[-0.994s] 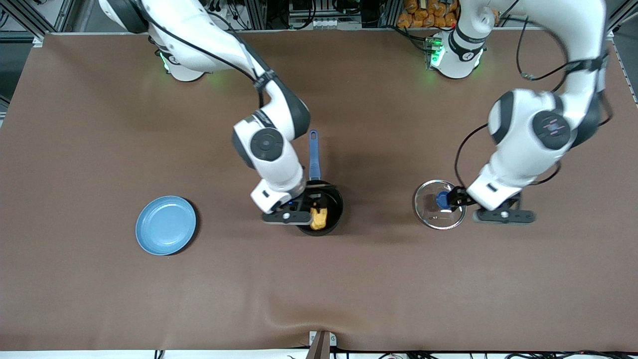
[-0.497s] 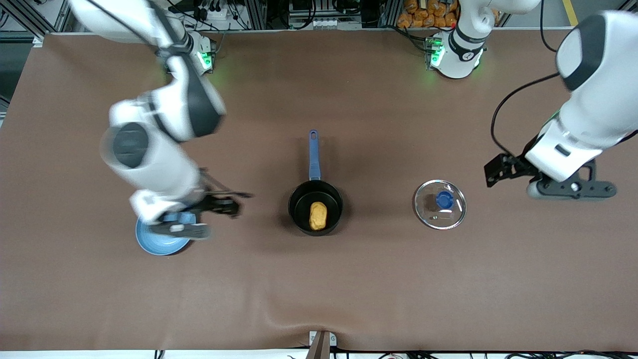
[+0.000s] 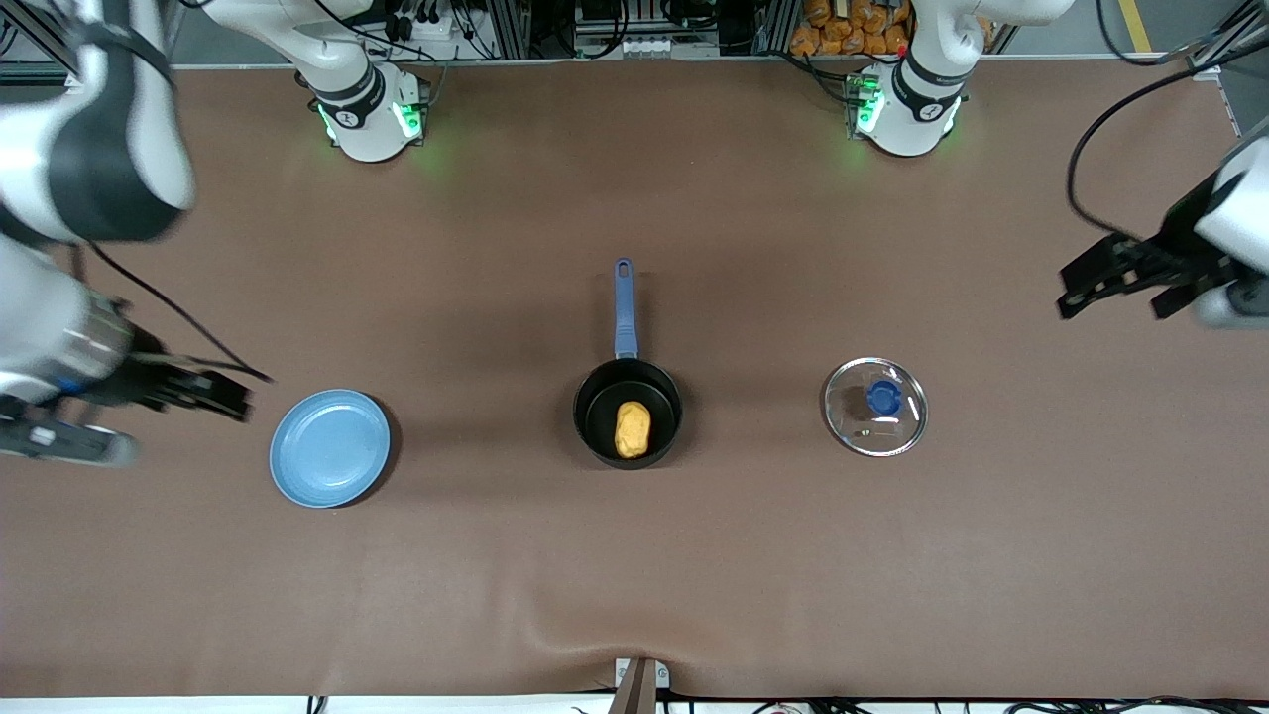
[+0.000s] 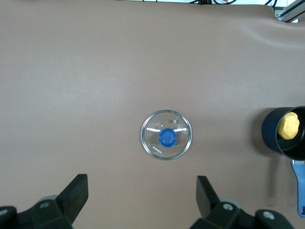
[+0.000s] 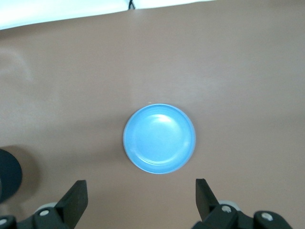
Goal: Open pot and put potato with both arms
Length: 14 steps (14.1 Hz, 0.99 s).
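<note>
— Front view, biggest first: where are the grippers?
— Left gripper hangs over the table at its own arm's end, fingers spread, holding nothing. Right gripper likewise, beside the plate.
— And the pot?
— Mid-table, uncovered, potato inside. The lid lies apart, toward the left arm's end.

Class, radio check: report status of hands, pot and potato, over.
Left hand open, up at the left arm's table end. Right hand open, beside plate. Potato in pot; lid off, on table. Nothing in the way.
</note>
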### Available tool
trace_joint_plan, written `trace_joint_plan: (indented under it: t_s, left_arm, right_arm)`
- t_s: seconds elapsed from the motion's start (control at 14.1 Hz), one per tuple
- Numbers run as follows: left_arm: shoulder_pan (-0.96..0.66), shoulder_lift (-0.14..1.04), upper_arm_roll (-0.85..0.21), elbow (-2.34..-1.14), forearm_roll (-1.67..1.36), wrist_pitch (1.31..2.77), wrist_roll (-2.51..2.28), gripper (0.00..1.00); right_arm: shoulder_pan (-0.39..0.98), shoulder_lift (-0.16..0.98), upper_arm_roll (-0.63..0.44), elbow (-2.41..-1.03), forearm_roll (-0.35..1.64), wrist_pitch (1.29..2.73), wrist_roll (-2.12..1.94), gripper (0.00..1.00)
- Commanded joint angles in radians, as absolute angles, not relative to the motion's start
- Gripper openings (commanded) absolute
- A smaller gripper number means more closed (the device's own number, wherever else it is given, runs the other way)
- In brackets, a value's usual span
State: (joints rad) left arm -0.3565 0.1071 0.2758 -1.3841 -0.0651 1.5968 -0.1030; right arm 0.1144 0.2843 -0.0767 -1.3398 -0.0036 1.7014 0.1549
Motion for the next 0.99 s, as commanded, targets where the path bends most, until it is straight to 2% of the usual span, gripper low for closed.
trace_joint_plan:
  t_s: [0.0, 0.14, 0.21, 0.35, 0.43, 0.5, 0.64, 0.71, 0.78, 0.92]
  left_arm:
    - [-0.362, 0.097, 0.27, -1.388, -0.069, 1.557, -0.109, 1.0]
    - [-0.347, 0.084, 0.264, -1.391, -0.071, 1.54, -0.101, 1.0]
    - [-0.287, 0.08, 0.211, -1.391, -0.072, 1.54, -0.094, 1.0]
    - [-0.092, 0.078, -0.009, -1.388, -0.069, 1.54, -0.1, 1.0]
    - [-0.04, 0.077, -0.071, -1.39, -0.069, 1.54, -0.101, 1.0]
    - [-0.04, 0.071, -0.072, -1.391, -0.069, 1.539, -0.1, 1.0]
    - [-0.111, 0.071, 0.01, -1.385, -0.069, 1.496, -0.097, 1.0]
    - [-0.107, 0.033, 0.023, -1.394, -0.069, 1.491, -0.088, 1.0]
    - [-0.092, -0.01, 0.011, -1.42, -0.069, 1.491, -0.071, 1.0]
    - [-0.048, -0.012, 0.0, -1.431, -0.08, 1.497, -0.052, 1.0]
  right_arm:
    - [0.052, 0.128, -0.054, -1.456, -0.009, 1.642, 0.083, 1.0]
    - [0.008, 0.085, -0.054, -1.492, -0.009, 1.64, 0.037, 1.0]
    - [-0.011, 0.069, -0.054, -1.509, -0.008, 1.644, 0.006, 1.0]
    - [-0.017, 0.052, -0.055, -1.511, 0.009, 1.647, 0.005, 1.0]
    - [-0.017, 0.048, -0.055, -1.512, 0.009, 1.654, 0.005, 1.0]
    - [-0.018, 0.045, -0.055, -1.514, 0.009, 1.657, 0.002, 1.0]
    - [-0.021, 0.017, -0.055, -1.54, 0.009, 1.667, 0.002, 1.0]
    - [-0.02, 0.005, -0.054, -1.557, 0.009, 1.68, 0.0, 1.0]
    - [-0.02, -0.001, -0.054, -1.563, 0.011, 1.681, 0.0, 1.0]
    - [-0.02, -0.002, -0.054, -1.563, 0.011, 1.681, -0.014, 1.0]
